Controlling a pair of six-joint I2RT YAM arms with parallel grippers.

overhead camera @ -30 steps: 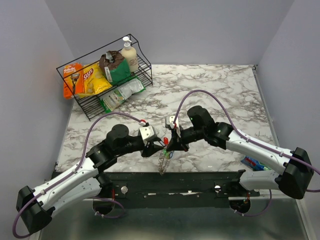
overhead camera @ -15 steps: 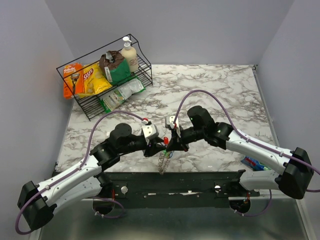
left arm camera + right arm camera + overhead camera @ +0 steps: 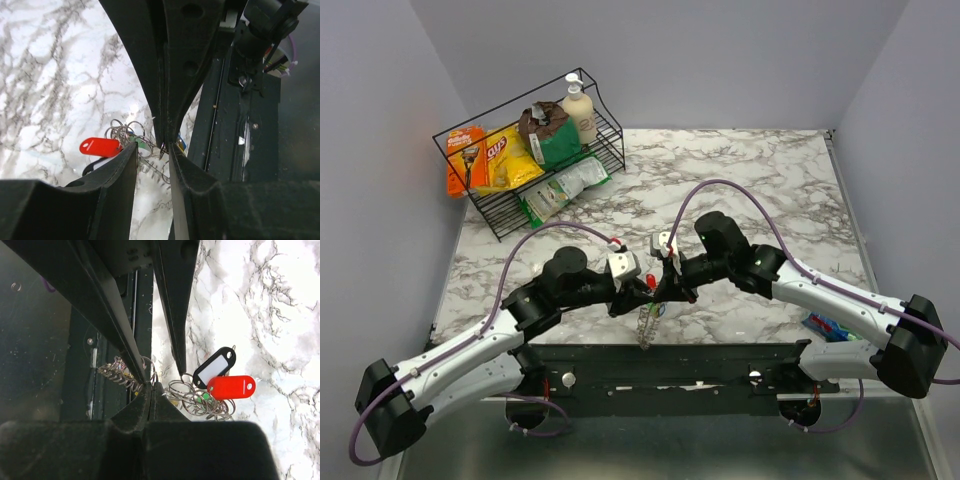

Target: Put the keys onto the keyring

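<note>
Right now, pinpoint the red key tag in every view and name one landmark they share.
Top external: red key tag just below the picture's centre.
Left wrist: lower left, beside the keyring.
Right wrist: lower right, under the black-framed tag.
Shared landmark: the coiled chain close by it.

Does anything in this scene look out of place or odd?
One thing: a small blue item lies alone at the table's near right edge, partly under the right arm, far from the wire basket of packets.
</note>
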